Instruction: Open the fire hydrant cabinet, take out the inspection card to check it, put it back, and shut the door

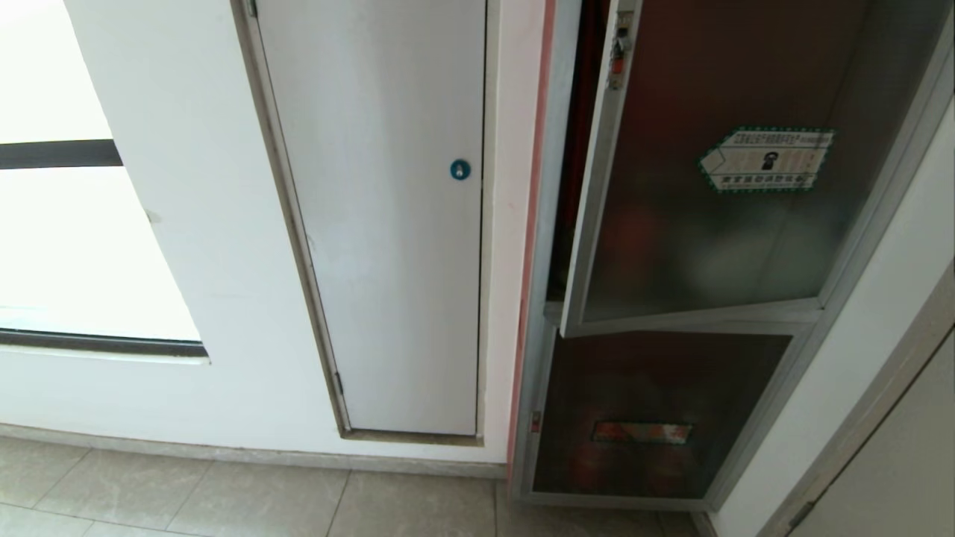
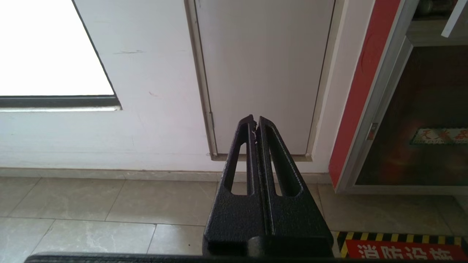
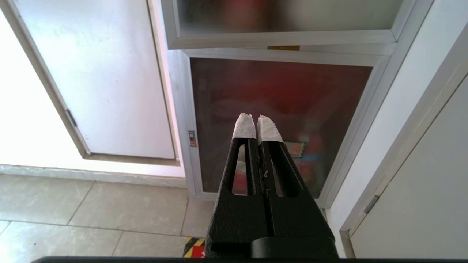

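In the head view the door (image 1: 671, 224), dark tinted glass in a silver frame with a green-bordered sticker (image 1: 768, 159) and a small red latch (image 1: 618, 56), stands slightly ajar. A narrow dark gap into the fire hydrant cabinet (image 1: 573, 171) shows along its latch side. The inspection card is hidden. Neither arm appears in the head view. My right gripper (image 3: 255, 117), with white-taped tips, is shut and empty, low in front of the lower glass panel and apart from the door's bottom edge (image 3: 285, 38). My left gripper (image 2: 255, 118) is shut and empty, facing the white panel.
A white panel with a round blue lock (image 1: 460, 170) is left of the cabinet. A smaller dark glass panel (image 1: 656, 418) sits below the door. A bright window (image 1: 60, 239) is at far left, another door frame (image 1: 880, 403) at right. A hazard-striped floor marking (image 2: 402, 248) lies on the tiles.
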Robot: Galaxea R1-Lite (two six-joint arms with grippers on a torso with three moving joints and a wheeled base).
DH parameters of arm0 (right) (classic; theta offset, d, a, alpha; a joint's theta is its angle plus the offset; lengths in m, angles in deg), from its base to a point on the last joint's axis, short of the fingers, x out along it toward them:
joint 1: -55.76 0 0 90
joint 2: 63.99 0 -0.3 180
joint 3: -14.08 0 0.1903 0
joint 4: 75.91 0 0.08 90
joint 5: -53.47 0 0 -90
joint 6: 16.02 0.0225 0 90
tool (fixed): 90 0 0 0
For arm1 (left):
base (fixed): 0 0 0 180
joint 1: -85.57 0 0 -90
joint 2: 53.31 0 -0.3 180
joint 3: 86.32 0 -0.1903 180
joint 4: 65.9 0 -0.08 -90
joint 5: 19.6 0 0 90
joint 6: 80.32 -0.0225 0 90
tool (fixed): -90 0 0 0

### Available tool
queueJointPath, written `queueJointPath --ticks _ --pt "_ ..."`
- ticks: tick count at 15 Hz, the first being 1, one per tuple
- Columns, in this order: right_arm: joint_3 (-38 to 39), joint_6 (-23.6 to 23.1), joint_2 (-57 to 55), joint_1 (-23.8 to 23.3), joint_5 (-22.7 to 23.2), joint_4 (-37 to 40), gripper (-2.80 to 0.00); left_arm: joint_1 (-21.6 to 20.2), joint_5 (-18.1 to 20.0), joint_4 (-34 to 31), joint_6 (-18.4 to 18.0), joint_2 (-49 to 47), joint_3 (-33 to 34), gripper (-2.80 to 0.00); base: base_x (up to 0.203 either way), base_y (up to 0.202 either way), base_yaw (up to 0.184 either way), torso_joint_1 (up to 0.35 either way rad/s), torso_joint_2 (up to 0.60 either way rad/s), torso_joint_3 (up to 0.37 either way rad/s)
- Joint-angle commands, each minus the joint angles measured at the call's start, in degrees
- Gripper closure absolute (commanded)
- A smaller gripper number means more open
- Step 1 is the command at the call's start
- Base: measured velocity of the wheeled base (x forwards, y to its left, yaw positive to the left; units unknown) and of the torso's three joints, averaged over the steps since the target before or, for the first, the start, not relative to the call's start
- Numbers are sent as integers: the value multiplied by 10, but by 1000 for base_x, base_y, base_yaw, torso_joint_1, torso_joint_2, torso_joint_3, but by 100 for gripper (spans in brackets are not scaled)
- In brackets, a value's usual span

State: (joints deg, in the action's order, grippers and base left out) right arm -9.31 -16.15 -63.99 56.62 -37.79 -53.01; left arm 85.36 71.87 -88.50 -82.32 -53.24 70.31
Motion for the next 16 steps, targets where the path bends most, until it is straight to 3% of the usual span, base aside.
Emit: queueJointPath --ticks 1,16 --pt "1 0 -1 0 5 -1 0 0 0 0 0 -1 7 0 0 0 0 0 0 0" --pt "1 14 -1 0 4 -2 0 0 0 0 0 -1 7 0 0 0 0 0 0 0"
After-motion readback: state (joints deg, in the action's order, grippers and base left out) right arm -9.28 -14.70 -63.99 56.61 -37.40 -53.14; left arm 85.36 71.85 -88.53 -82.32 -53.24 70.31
